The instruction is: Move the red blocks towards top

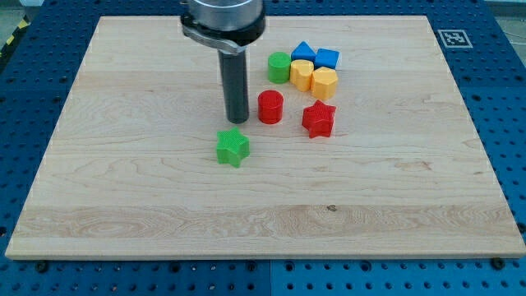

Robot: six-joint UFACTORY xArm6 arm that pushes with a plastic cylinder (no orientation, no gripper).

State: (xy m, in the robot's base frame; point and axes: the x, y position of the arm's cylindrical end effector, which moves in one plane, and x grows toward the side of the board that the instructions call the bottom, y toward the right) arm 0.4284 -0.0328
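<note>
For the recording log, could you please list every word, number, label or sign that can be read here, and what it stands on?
No readable words, letters or numbers anywhere.
Only sign: a black-and-white square marker, a coded pattern and not text, on the blue surface beside the wooden board at the view's top right.
The blocks, including the red cylinder and red star, and the rod down to my tip, carry no markings.

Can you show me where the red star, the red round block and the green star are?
red star block (319, 119), camera view, top face.
red cylinder block (270, 106), camera view, front side.
green star block (233, 147), camera view, top face.
</note>
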